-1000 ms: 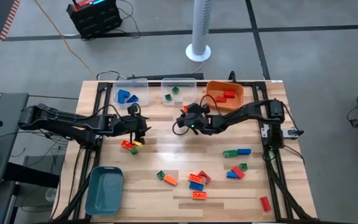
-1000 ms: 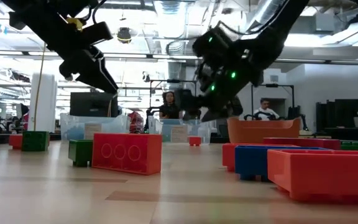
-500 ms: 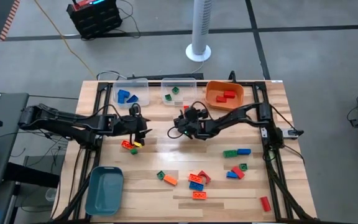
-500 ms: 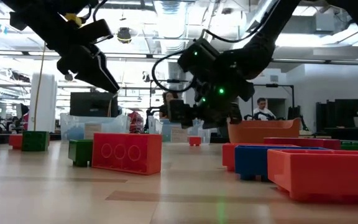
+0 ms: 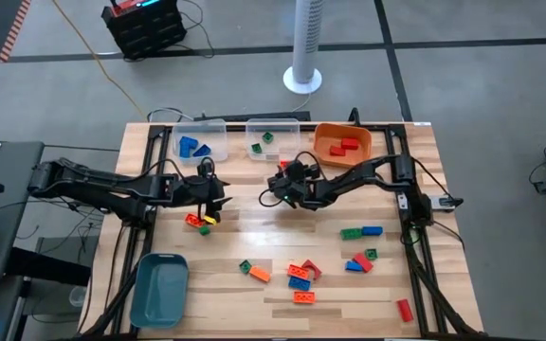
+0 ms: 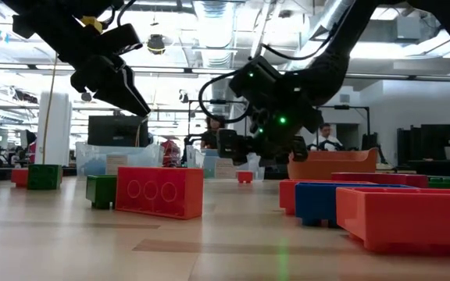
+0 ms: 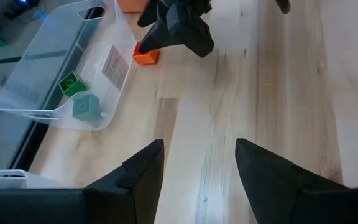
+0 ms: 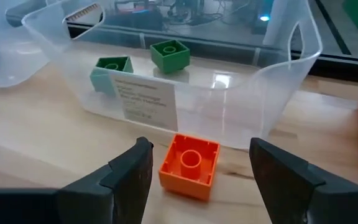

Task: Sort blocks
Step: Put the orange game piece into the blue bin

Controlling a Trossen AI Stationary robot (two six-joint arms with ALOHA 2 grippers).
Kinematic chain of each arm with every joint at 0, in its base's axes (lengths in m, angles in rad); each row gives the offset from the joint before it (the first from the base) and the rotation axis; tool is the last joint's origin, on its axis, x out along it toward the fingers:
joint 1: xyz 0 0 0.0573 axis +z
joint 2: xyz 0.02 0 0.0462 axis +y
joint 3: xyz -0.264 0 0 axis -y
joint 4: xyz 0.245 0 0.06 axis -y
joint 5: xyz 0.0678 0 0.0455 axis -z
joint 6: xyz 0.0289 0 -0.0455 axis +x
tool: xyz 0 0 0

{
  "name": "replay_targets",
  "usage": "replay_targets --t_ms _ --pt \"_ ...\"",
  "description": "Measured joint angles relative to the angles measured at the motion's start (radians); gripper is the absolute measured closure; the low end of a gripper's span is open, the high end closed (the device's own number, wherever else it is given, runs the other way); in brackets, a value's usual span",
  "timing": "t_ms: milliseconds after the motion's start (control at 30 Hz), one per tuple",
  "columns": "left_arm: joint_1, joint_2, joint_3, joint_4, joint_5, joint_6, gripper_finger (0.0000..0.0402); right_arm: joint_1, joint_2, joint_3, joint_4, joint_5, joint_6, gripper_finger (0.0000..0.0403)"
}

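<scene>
Right claw (image 8: 194,171) (fingers spread) flanks orange block (image 8: 190,165) on table.

Wooden table (image 5: 254,237), pale planks, black frame rails along both sides.

Three bins in a row along the far edge. Clear bin (image 5: 200,140) beyond the left arm's hand. Second clear bin (image 5: 273,135) just beyond the right arm's hand; white paper label (image 8: 145,98) on its near wall. Orange bin (image 5: 341,144) beside that hand, toward the right edge.

Teal bin (image 5: 159,287) at the near left corner, much nearer than the left arm's hand.

Off the table: white fan pedestal (image 5: 303,47) on grey floor, black crate (image 5: 143,26) with cables.

Low view: people (image 6: 331,136) far off in the room.
</scene>
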Motion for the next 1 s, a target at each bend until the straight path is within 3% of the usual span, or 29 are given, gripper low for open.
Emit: replay_targets --t_ms 467,667,1000 --pt "0.000 0.000 0.000 -0.002 0.004 0.010 0.0210 -0.026 0.000 -0.005 0.021 -0.161 -0.057 0.0127" --pt "0.000 0.000 0.001 -0.019 0.016 0.009 0.0210 -0.050 0.075 0.004 0.135 -0.234 -0.088 0.0127" --pt "-0.001 0.000 0.001 -0.056 0.017 0.003 0.0210 -0.032 0.096 0.003 0.149 -0.183 -0.084 0.0127"
